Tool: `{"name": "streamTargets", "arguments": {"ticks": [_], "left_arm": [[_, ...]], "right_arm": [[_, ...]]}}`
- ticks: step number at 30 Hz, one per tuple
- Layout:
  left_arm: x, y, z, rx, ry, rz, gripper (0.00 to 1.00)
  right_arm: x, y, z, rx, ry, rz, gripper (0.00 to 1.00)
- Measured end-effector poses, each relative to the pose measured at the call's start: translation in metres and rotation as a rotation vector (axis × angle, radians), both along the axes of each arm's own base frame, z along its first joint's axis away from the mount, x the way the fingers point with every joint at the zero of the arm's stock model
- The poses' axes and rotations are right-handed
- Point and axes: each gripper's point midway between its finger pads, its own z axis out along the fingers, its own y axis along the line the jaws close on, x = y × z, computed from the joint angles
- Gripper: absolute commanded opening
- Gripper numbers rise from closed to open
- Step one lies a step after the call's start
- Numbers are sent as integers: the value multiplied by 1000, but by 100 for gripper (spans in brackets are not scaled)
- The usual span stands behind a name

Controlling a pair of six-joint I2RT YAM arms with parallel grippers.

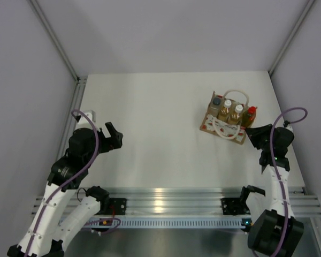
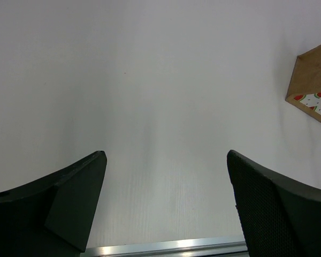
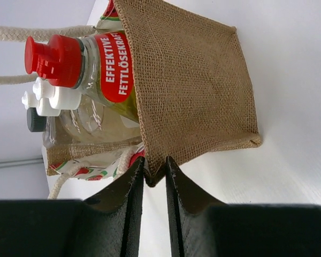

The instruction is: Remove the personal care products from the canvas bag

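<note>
The tan canvas bag [image 1: 223, 127] stands at the back right of the table, with pale rope handles. Inside it are two amber bottles with white caps [image 1: 232, 112], a squarish bottle with a dark cap [image 1: 216, 103] and a red-capped bottle [image 1: 250, 114]. In the right wrist view the red-capped bottle [image 3: 91, 61] sticks out of the bag [image 3: 192, 91]. My right gripper [image 3: 154, 170] is shut on the bag's near corner edge. My left gripper [image 2: 166, 160] is open and empty, far left of the bag, whose corner [image 2: 313, 88] shows at the right.
Grey walls enclose the table on three sides. An aluminium rail [image 1: 166, 201] runs along the near edge between the arm bases.
</note>
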Motion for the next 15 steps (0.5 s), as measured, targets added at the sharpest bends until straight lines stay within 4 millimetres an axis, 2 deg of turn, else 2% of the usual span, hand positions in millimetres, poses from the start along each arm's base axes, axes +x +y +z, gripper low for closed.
{"name": "streamTargets", "arguments": {"ticks": [4,7,9,12,14,15], "left_arm": [[1,-13,2,-70,15,-27,98],[10,-35,10,-159,18,-81,98],[19,-53,16,-218,27,-128,98],[38,-89,23,-279,45,-215,98],[44,-121,29,-279,59,-293,98],[47,-144,30,-261,71,-342,98]], "right_arm": [[-2,1,-4,5,-27,-10,12],[-3,2,-7,6,-43,-11,1],[-3,2,-7,11,-52,-9,0],[-3,3,-8,20,-67,-9,0],[-3,4,-9,25,-78,-10,0],[-4,4,-9,27,-84,-10,0]]}}
